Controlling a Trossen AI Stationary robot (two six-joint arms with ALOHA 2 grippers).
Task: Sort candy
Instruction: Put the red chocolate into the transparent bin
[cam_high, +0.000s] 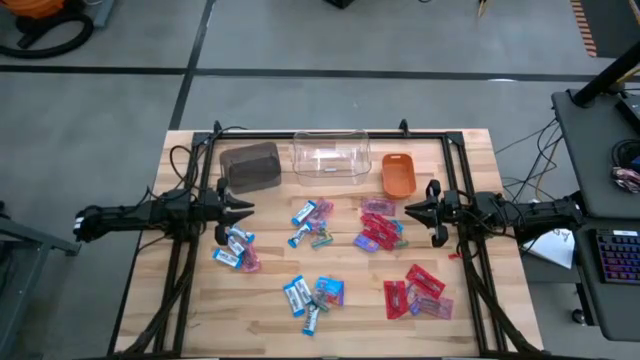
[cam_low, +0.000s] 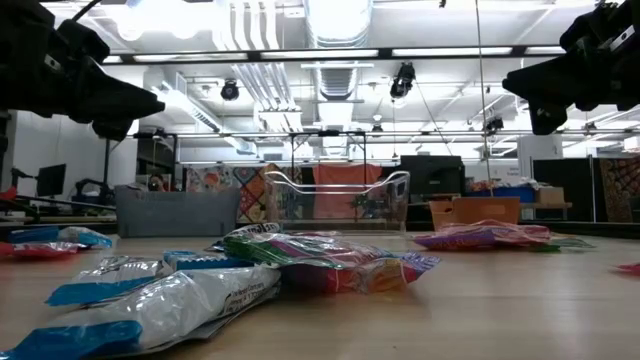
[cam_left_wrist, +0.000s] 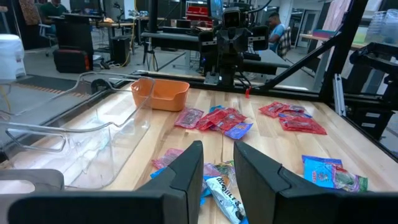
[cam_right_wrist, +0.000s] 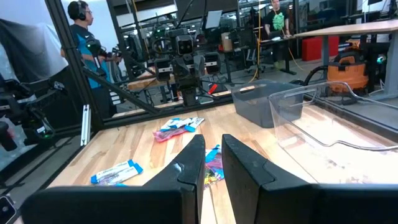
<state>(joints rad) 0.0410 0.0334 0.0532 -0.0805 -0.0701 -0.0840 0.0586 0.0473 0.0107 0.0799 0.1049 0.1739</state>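
Note:
Wrapped candy lies flat on the wooden table in several loose groups. Blue-and-white pieces (cam_high: 232, 248) sit below my left gripper (cam_high: 246, 210). A mixed group (cam_high: 310, 222) is in the middle, and a red and pink group (cam_high: 378, 228) is beside my right gripper (cam_high: 410, 211). More blue pieces (cam_high: 312, 295) and red pieces (cam_high: 415, 292) lie toward the near edge. Both grippers hover above the table, facing each other, slightly open and holding nothing. The left wrist view shows my left gripper (cam_left_wrist: 217, 155) above candy (cam_left_wrist: 222, 198). My right gripper (cam_right_wrist: 213, 149) shows in its wrist view.
Three bins stand in a row along the far side: a dark grey bin (cam_high: 250, 166), a clear bin (cam_high: 330, 153) and a small orange bin (cam_high: 398, 174). A black frame (cam_high: 455, 170) runs around the table. People are in the room beyond.

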